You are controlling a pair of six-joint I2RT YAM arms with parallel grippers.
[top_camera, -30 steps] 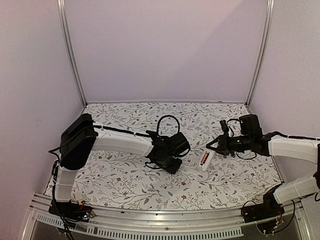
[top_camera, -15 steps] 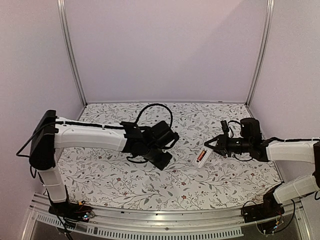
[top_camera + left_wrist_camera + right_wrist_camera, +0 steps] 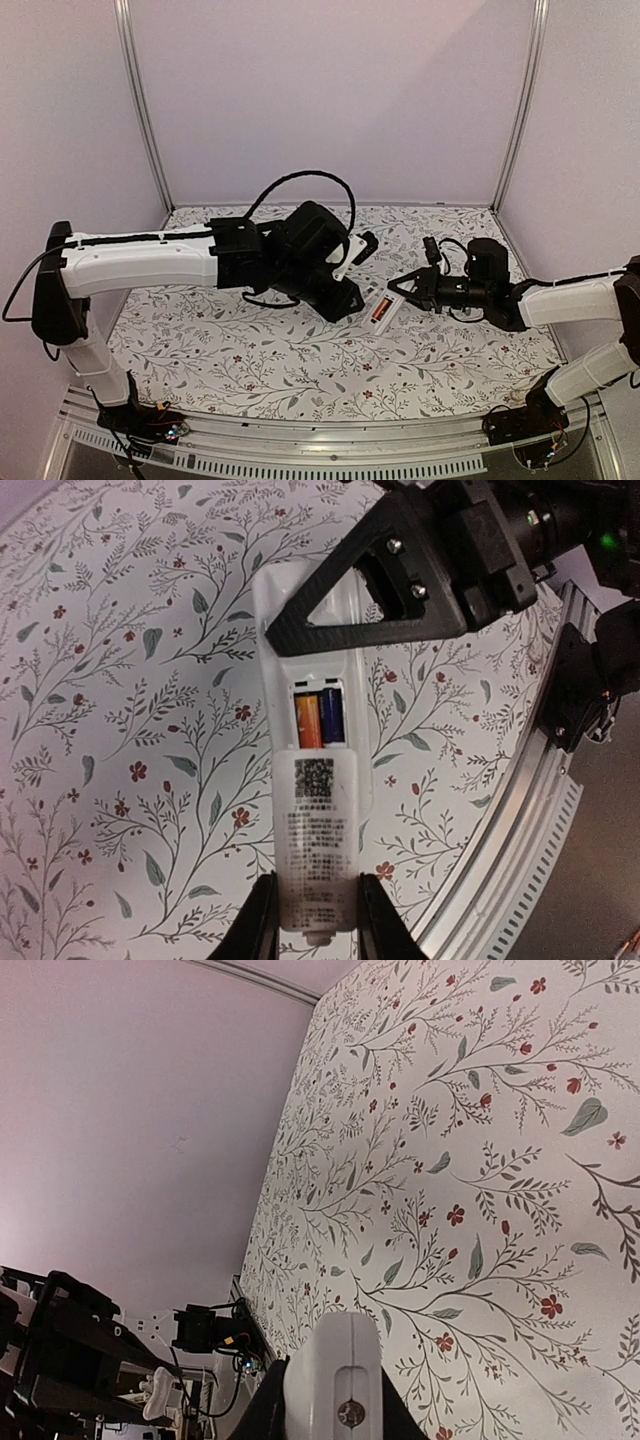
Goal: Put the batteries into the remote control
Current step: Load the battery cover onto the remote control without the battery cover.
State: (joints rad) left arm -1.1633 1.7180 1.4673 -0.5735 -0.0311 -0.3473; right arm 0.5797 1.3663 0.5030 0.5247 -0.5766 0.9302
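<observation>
My right gripper (image 3: pixel 398 290) is shut on the white remote control (image 3: pixel 381 309) and holds it above the table, back side up. In the left wrist view the remote (image 3: pixel 300 620) shows its open bay with the orange-red battery (image 3: pixel 308 720) and the dark battery (image 3: pixel 334 718) side by side. My left gripper (image 3: pixel 318 915) is shut on the loose white battery cover (image 3: pixel 318 850), which has a printed label. The cover lines up with the bay's near end; contact cannot be told. From the top, the left gripper (image 3: pixel 355 250) and cover (image 3: pixel 345 262) sit just up-left of the remote. The right wrist view shows the remote's end (image 3: pixel 335 1370) between my fingers.
The table has a floral cloth (image 3: pixel 260 350). A metal rail (image 3: pixel 320 440) runs along its near edge, and pale walls close the back and sides. The right gripper's black triangular finger (image 3: pixel 390 600) lies across the remote's far half.
The left arm has swung up and right, bringing the cover over to the remote. The right gripper has carried the remote left, towards the middle of the table.
</observation>
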